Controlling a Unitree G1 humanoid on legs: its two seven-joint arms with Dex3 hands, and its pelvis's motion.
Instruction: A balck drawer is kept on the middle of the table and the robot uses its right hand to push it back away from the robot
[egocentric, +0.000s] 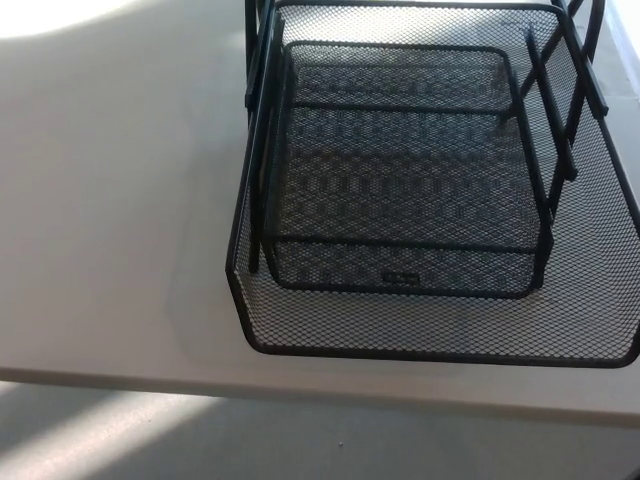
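A black wire-mesh drawer unit (420, 200) fills the middle and right of the head view. Its upper tray (430, 335) is pulled out towards me, with its front rim close to the table's near edge. A smaller-looking lower mesh tray (400, 110) sits below it inside the black frame. Thin black frame bars (560, 110) slant down on the right side. Neither of my hands shows anywhere in the picture.
The white table (110, 200) stretches to the left of the drawer unit. Its near edge (300, 385) runs across the bottom, with grey floor (200, 440) below it. A bright patch of light lies at the top left.
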